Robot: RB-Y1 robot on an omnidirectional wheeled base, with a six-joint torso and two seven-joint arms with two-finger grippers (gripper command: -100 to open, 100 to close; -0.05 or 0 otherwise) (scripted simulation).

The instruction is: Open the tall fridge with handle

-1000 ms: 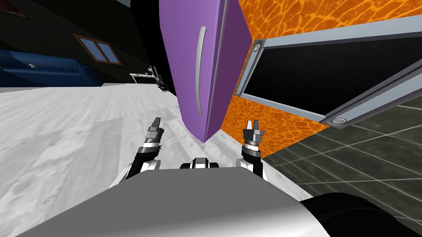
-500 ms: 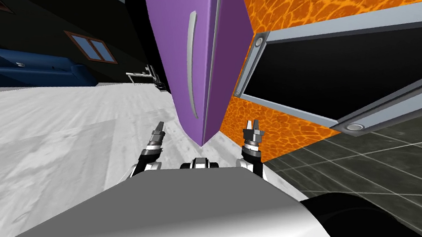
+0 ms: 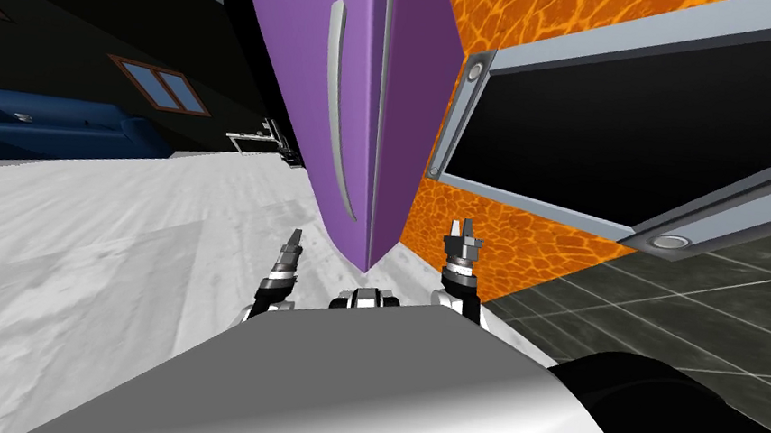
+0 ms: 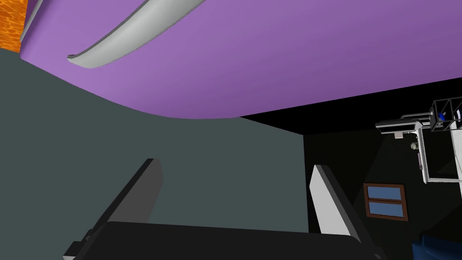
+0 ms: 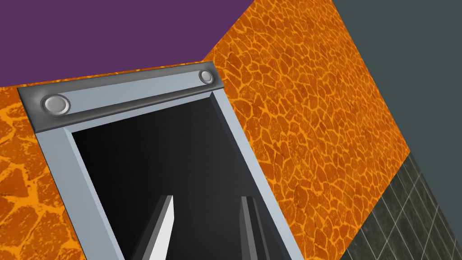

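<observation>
Smooth purple fridge [image 3: 289, 53], long curved grey handle [image 3: 332, 103]; left tool [image 3: 292, 237] spread wide, right tool [image 3: 465, 228] narrowly parted, both empty.

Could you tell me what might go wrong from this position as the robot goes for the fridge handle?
1. The left gripper is open, but the handle lies off beyond its fingers, so closing now would probably grab nothing.
2. The purple fridge has its near corner between that gripper and the right gripper; driving closer may bump it.
</observation>
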